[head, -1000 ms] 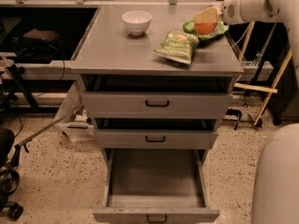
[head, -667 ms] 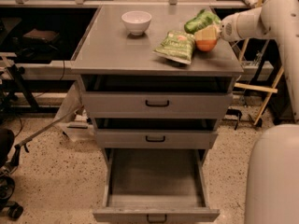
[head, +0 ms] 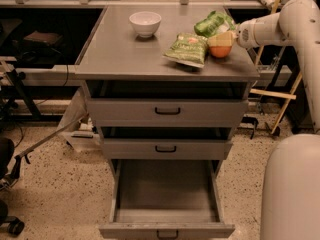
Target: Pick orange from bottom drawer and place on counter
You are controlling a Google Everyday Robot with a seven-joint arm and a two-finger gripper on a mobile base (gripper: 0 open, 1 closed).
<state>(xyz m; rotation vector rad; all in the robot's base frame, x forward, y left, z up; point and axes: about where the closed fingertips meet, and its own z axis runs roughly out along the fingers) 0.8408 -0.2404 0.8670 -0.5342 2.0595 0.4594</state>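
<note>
The orange (head: 219, 51) rests low at the right side of the grey counter (head: 130, 54), between the fingers of my gripper (head: 222, 40). The gripper reaches in from the right on the white arm (head: 280, 24) and is opening around the orange. The bottom drawer (head: 166, 196) is pulled out at the foot of the cabinet; its grey tray holds nothing.
A white bowl (head: 145, 23) stands at the back of the counter. A green chip bag (head: 188, 48) lies just left of the orange, and a darker green bag (head: 214, 23) lies behind it. The two upper drawers (head: 167, 111) are slightly open.
The gripper has come down and forward with the orange, from above the back right corner to the counter surface next to the chip bag.
</note>
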